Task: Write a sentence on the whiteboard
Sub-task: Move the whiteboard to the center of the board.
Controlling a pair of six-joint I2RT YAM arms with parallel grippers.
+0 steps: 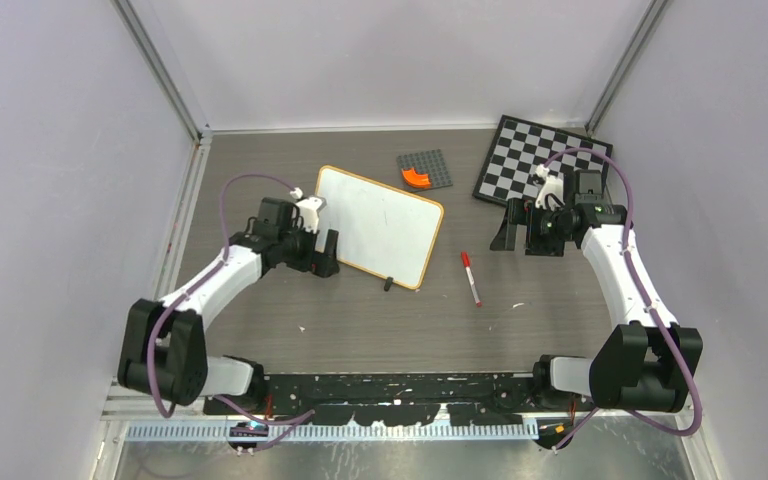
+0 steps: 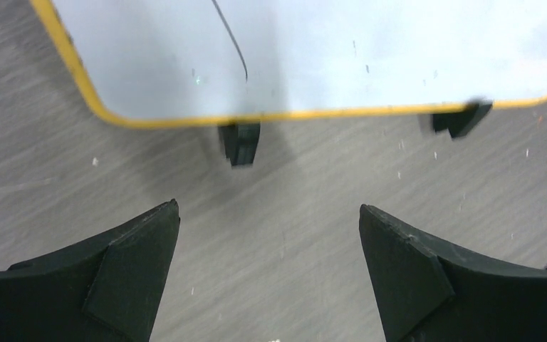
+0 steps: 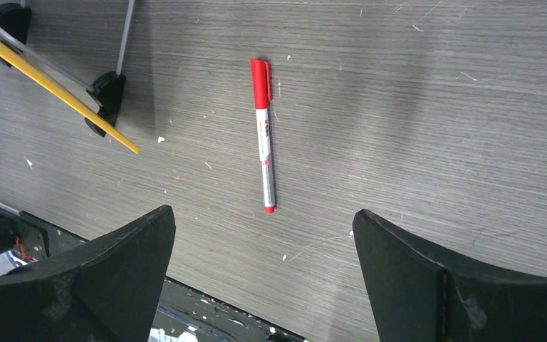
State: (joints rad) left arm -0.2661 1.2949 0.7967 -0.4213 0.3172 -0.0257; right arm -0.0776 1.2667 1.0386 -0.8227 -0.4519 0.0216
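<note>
Overhead, I see the whiteboard (image 1: 380,225), white with an orange frame, sitting on the grey table (image 1: 360,330) a little left of centre and turned at an angle. Its face shows a thin dark line, but I can make out no writing on it, so as I judge it the task has not begun.

My left gripper (image 2: 269,214) hovers near the board's near-left edge, beside one of its black feet, with jaws spread wide and nothing between them. My right gripper (image 3: 263,214) is also spread wide and empty, looking down at a red marker (image 3: 264,135) that lies flat on the table just right of the board. Its red cap appears to be on.

Left to do, I judge: pick up the marker, uncap it, steady the board, and write the whole sentence.
</note>
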